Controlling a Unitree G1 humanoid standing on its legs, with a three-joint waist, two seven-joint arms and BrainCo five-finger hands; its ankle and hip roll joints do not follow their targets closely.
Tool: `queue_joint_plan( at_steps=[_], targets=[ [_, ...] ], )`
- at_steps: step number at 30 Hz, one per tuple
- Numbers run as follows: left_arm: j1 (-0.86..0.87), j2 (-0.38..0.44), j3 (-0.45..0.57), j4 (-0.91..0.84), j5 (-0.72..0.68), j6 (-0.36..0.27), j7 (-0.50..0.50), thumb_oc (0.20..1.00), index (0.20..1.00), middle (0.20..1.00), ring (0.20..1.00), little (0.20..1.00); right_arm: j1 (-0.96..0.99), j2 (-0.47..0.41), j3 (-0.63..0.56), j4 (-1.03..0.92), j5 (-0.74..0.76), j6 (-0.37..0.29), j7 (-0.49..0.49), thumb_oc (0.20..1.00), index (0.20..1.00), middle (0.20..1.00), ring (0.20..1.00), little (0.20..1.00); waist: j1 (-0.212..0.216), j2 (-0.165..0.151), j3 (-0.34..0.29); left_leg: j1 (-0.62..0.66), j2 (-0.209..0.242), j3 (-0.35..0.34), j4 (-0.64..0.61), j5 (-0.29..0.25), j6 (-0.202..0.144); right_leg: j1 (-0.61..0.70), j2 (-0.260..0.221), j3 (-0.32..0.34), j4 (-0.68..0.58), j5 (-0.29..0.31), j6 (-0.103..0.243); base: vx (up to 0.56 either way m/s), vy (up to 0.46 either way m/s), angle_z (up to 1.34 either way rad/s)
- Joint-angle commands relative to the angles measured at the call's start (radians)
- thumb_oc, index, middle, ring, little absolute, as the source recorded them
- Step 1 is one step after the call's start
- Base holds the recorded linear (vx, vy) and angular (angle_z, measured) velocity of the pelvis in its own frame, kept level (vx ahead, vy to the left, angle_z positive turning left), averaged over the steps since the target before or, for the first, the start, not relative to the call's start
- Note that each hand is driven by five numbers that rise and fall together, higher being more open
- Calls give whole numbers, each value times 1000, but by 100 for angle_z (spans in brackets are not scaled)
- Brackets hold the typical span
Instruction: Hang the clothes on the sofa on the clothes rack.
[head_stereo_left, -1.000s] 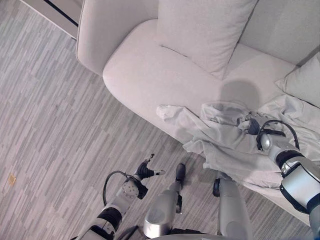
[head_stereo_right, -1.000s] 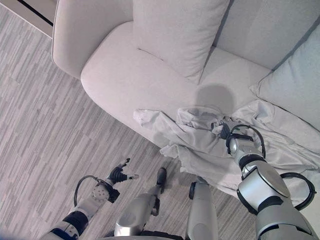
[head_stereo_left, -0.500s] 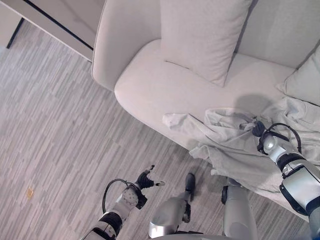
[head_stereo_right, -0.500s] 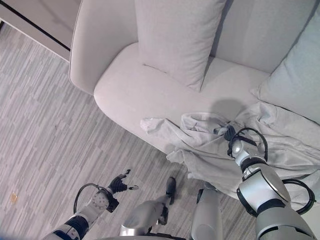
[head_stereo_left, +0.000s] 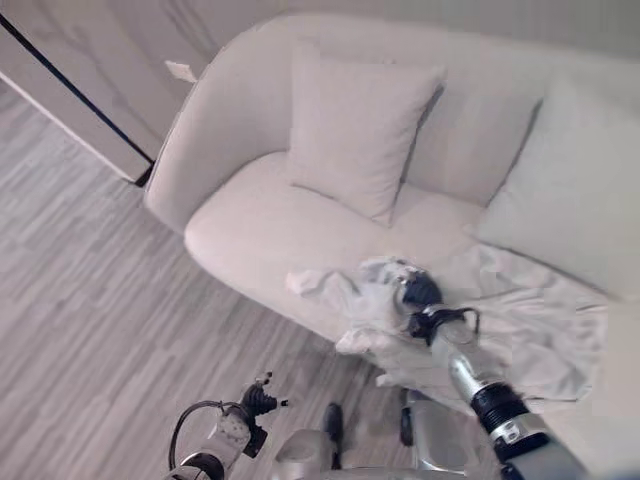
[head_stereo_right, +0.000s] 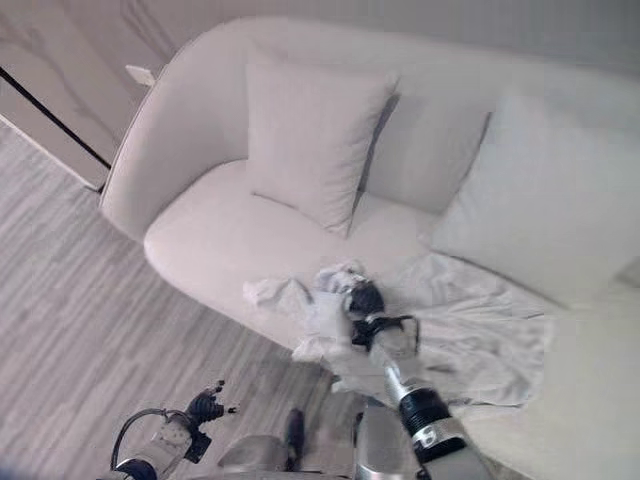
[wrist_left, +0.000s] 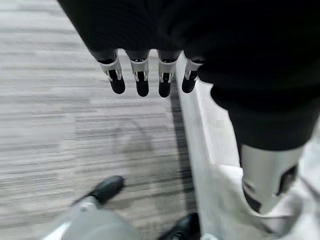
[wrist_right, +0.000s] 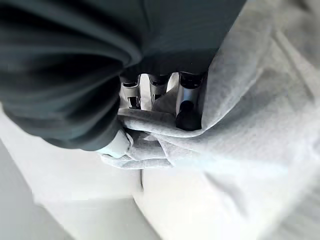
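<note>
- Since 1 s ago cam has tilted up, so more sofa (head_stereo_left: 250, 220) back and cushions show; garment's gripped part has started to lift off seat.
- We've got R hand (head_stereo_left: 420, 292) fingers curled into a cloth fold, i.e. gripping to lift.
- L hand (wrist_left: 150, 75) low over floor, fingers straight, idle.

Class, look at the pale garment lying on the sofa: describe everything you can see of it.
The garment is pale grey-white cloth, thin and soft-looking, crumpled and spread across the sofa seat below the right cushion. Part of it spills over the seat's front edge. A bunched fold at its left end is caught in the curled fingers of the right hand, shown close in the right wrist view.
</note>
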Motion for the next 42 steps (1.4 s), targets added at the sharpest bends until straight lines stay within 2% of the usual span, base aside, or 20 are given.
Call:
queue_joint_plan(
  at_steps=[1,7,16,19,22,25,26,29,30,34,36,37,42],
  targets=[
    [-4,15,-58,22,-5,10,12,1000,1000,1000,1000,1000,-19,76,15,-44,207,-1,93,200,200,200,200,200,42,71,-100,-47,-21,34,-39,42,21,7,-30,63,101,-107,21,19,-11,-12],
    [39,-11,-60,36,5,16,6,1000,1000,1000,1000,1000,-41,114,50,-181,363,-21,90,200,200,200,200,200,50,44,-180,-29,-23,41,-39,37,23,32,-27,65,88,-106,20,2,14,-4],
    [69,-56,-33,64,-15,17,9,1000,1000,1000,1000,1000,-212,20,114,-388,467,-111,45,200,200,200,200,200,37,23,-242,-11,-23,54,-39,34,21,51,-23,74,82,-103,23,-18,43,-5],
    [74,-82,-17,74,-27,14,10,1000,1000,1000,1000,1000,-314,-55,131,-477,463,-165,21,200,200,200,200,200,26,13,-264,0,-20,61,-39,31,21,58,-20,79,82,-98,25,-5,41,-12],
    [77,-93,-14,79,-30,13,8,1000,1000,1000,1000,1000,-381,-105,138,-511,444,-190,5,200,200,200,200,200,19,9,-271,4,-20,63,-39,29,21,60,-19,81,80,-96,27,-9,41,-11],
    [72,-121,7,81,-59,9,8,1000,1000,1000,1000,1000,-566,-239,160,-487,407,-240,-46,200,200,200,200,200,6,-6,-290,13,-18,68,-39,25,22,66,-13,89,76,-90,32,-21,58,-4],
    [69,-123,8,81,-59,9,8,1000,1000,1000,1000,1000,-570,-240,161,-486,407,-240,-47,200,200,200,200,200,5,-4,-287,14,-18,69,-39,25,22,67,-13,90,76,-90,32,-22,41,-4],
    [55,-144,35,35,-92,8,16,1000,1000,1000,1000,1000,-697,-338,201,-481,394,-269,-90,200,200,200,200,200,-10,-19,-300,22,-15,70,-39,19,22,70,-7,97,77,-86,34,-43,35,-12],
    [25,-169,95,-28,-159,3,40,1000,1000,1000,1000,1000,-880,-418,275,-348,425,-274,-129,200,200,200,200,200,-28,-35,-315,27,-18,72,-39,24,20,68,-1,108,79,-69,35,-84,34,-26],
    [23,-166,125,-80,-172,0,57,1000,1000,1000,1000,1000,-1005,-440,321,-217,468,-272,-129,200,200,200,200,200,-35,-39,-334,33,-14,74,-39,23,18,72,4,109,79,-67,36,-19,12,-9],
    [12,-141,122,-105,-134,-10,91,1000,1000,1000,1000,1000,-1166,-453,352,6,512,-256,-124,200,200,200,200,200,-33,-46,-353,40,-12,74,-39,21,16,76,9,107,80,-67,35,-27,9,-13],
    [11,-141,124,-106,-133,-9,92,1000,1000,1000,1000,1000,-1175,-451,353,16,516,-257,-118,200,200,200,200,200,-33,-46,-351,38,-13,75,-39,22,16,75,9,108,79,-66,35,-54,-1,-9],
    [-74,-74,142,-112,-119,-47,177,1000,1000,1000,1000,1000,-1380,-476,404,345,585,-215,-115,200,200,200,200,200,-25,-78,-390,48,-8,76,-39,17,10,83,8,100,79,-67,30,-1,-9,14]
  ],
)
